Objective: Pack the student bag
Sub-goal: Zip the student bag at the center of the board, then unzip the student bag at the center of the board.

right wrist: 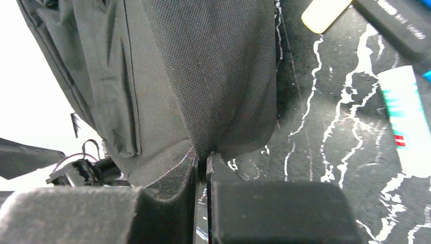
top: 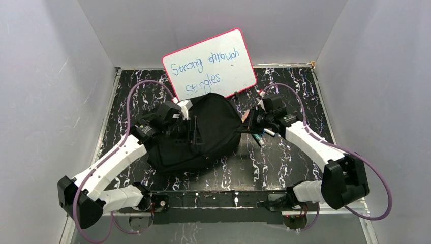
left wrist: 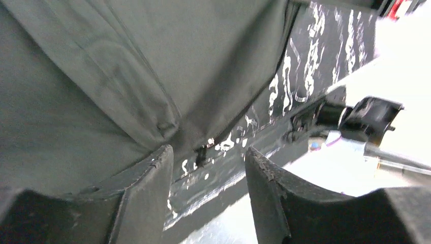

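Observation:
The student bag, a large black fabric backpack, lies in the middle of the table between both arms. My left gripper is over the bag's middle, toward its front. In the left wrist view it is open, with only table and a zipper pull in the gap and the bag's fabric just beyond the left finger. My right gripper is at the bag's right edge. In the right wrist view its jaws stand almost together, pinching a fold of the bag's mesh fabric at the tips.
A pink-framed whiteboard with writing leans behind the bag. Markers lie on the black marbled table right of the bag; the right wrist view shows a white and teal marker, a black one and a pale one.

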